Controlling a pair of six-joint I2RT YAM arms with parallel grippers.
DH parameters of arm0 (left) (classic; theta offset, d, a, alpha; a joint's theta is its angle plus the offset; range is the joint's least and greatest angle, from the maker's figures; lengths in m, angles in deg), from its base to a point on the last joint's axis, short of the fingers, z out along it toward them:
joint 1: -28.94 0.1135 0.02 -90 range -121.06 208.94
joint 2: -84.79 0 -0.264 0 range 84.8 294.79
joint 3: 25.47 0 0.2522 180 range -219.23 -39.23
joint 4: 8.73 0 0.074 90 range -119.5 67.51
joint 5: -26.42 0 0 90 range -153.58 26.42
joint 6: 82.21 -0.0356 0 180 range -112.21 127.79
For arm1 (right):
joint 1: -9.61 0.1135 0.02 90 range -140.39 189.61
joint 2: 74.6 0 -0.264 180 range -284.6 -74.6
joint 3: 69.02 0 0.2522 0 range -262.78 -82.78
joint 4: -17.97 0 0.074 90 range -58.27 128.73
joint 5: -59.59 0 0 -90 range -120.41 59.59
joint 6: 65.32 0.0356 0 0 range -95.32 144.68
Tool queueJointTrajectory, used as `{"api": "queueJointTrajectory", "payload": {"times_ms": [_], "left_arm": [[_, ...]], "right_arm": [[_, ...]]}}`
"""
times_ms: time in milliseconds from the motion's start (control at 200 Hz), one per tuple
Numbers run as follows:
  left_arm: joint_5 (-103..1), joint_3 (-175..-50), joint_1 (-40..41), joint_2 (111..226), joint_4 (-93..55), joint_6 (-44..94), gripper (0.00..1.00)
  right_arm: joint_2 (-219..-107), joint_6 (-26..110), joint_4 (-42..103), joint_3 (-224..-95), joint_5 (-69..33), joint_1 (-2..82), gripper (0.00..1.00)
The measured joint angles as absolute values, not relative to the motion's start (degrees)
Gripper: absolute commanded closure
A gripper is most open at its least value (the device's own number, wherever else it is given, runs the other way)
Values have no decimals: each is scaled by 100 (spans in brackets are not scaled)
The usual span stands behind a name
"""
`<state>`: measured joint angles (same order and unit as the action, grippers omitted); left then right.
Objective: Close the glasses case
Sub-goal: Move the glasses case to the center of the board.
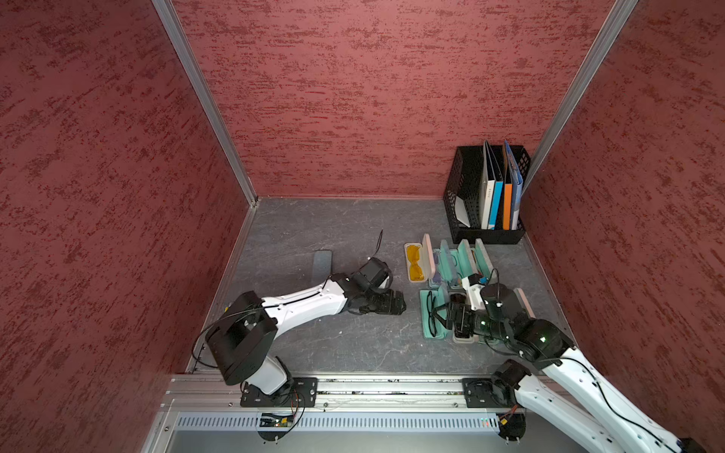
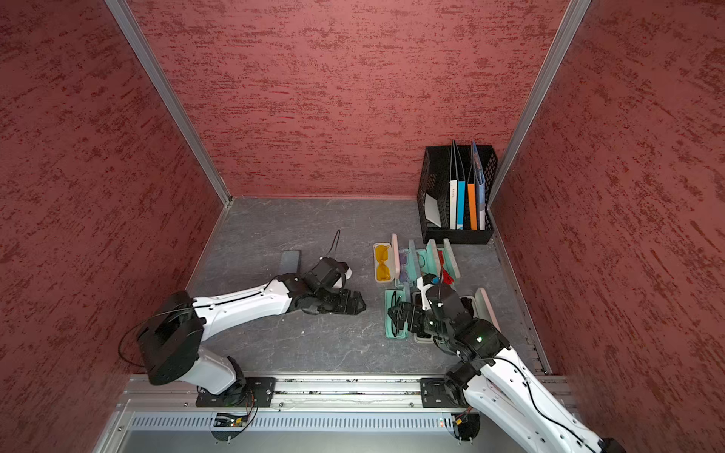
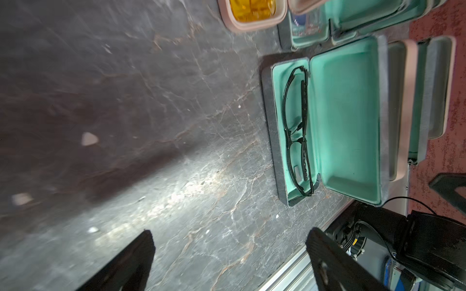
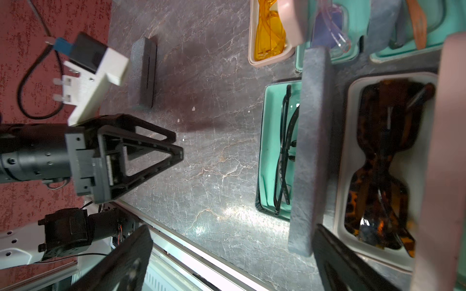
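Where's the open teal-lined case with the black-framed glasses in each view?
Both top views: teal-lined case, right of centre, near row of cases.
Left wrist: case centre-right, standing open.
Right wrist: case right of centre, grey lid edge-on.
Shared landmark: yellow glasses, visible in all four views.

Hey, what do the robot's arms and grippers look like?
The left arm and right arm have white shells, black joints and thin black cables; the right shows green lights. The left gripper and right gripper are black; the left's fingers are hollow triangular frames. Its wrist carries a white bracket.
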<state>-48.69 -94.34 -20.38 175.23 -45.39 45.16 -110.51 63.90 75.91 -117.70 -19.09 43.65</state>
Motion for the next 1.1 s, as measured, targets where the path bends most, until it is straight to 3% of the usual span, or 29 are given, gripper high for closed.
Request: {"api": "queueJointTrajectory", "payload": {"times_ms": [336,1097], "left_arm": [[-4571,-9847,-2290,18524,-4073,4922,26],[-4407,-10085,-2458,19068,-3774,5149,46]], "right_arm": [[-10854,6416,7615,-11599,-1630,4343,3],[-10771,6373,7477,-11245,-1241,4308,33]]}}
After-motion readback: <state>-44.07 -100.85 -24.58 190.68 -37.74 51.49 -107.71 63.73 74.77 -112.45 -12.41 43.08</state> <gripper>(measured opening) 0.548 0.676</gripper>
